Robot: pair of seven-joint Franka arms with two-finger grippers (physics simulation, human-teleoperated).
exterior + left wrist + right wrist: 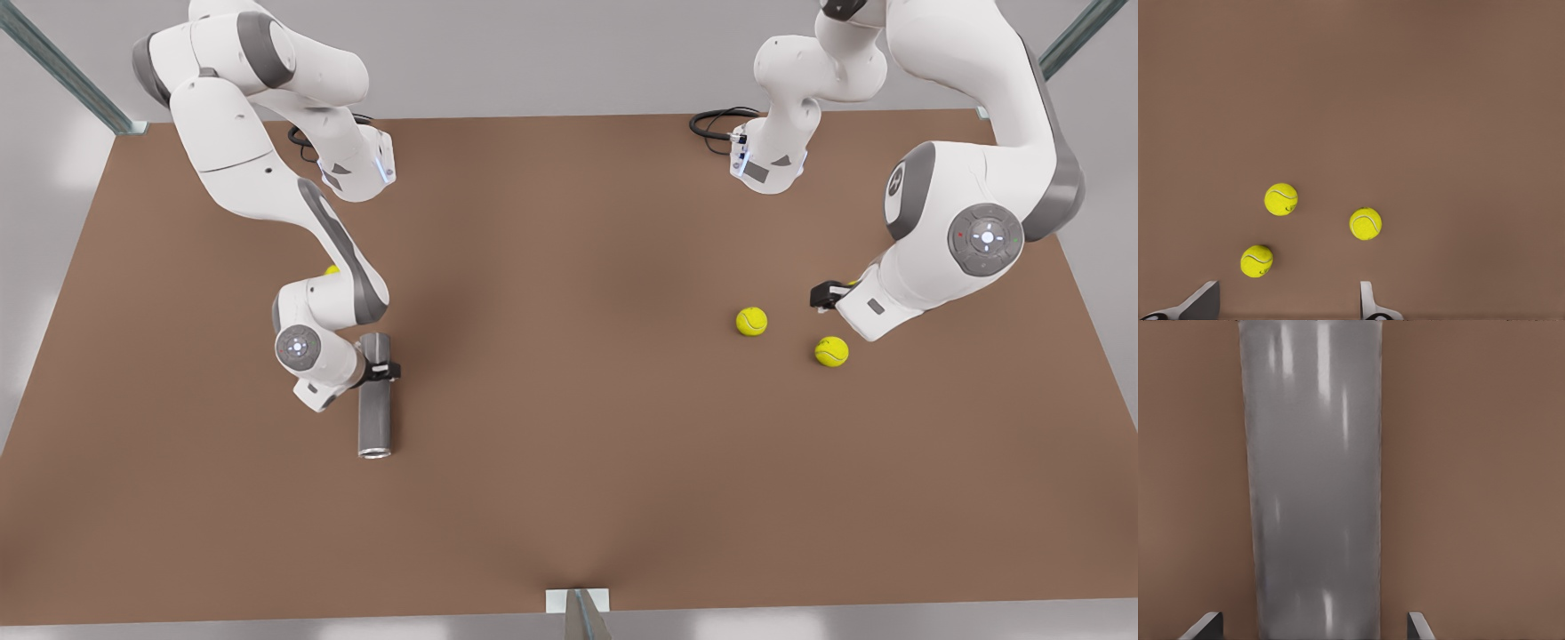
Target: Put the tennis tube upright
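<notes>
Tennis tube [375, 396] lies flat on the brown table [569, 462], its silvery rim toward the near edge, in the front view's left half; the right gripper [380, 370] straddles its upper part, fingers spread wide with a gap on either side of the grey wall in the right wrist view [1315, 487], touching nothing that can be made out. That view cuts off both ends of the tube, and only the fingertips [1205, 625] show at the frame's edge. One yellow ball [332, 269] is mostly hidden behind this arm's elbow. The left gripper [827, 295] hangs over the table at the front view's right, jaws wide and empty, partly masked by its own wrist; two tennis balls [751, 321] lie just beside it, a third [1257, 261] sits nearest its finger in the left wrist view. The table is bare brown, framed by pale floor and metal posts. Wide open surface stretches between the two grippers, and the tube's rim end stays well clear of the near edge
</notes>
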